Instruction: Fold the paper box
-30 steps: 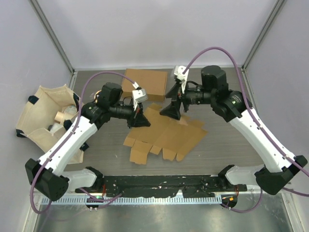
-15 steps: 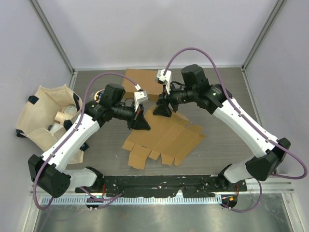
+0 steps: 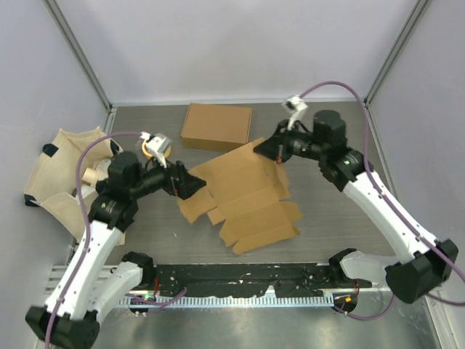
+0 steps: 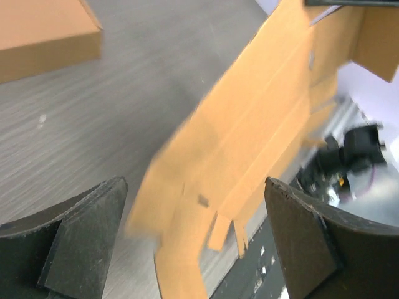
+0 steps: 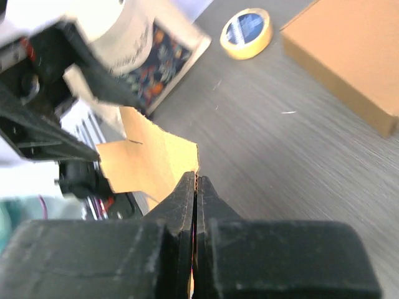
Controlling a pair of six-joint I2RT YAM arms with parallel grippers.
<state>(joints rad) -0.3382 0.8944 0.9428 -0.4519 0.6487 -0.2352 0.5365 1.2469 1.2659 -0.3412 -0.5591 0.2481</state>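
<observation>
**Workpiece.** The paper box (image 3: 243, 196) is an unfolded brown cardboard blank held up above the grey table (image 3: 327, 218), at the centre of the top view. Its flaps point toward the lower right of the frame.

**Right gripper.** The right gripper (image 3: 271, 150) is clenched on the blank's upper right corner. In the right wrist view its fingers (image 5: 187, 199) are pressed together with the cardboard edge between them, and that corner is off the table surface.

**Left gripper.** The left gripper (image 3: 193, 183) is released, with its jaws spread wide at the blank's left edge. In the left wrist view the blank is blurred and runs between the two fingers (image 4: 81, 230). Whether either finger touches it cannot be told.

**Containers.**
- Cloth bag (image 3: 73, 137), left edge of the top view: open at the top. It holds a tan cylinder (image 3: 91, 174) and some pale items too small to identify.
- Closed brown box (image 3: 216, 126), upper centre, well apart from both grippers: lid shut, contents hidden.

**Other items.** A yellow tape roll (image 5: 247, 29) lies flat on the table between the bag and the closed box.
</observation>
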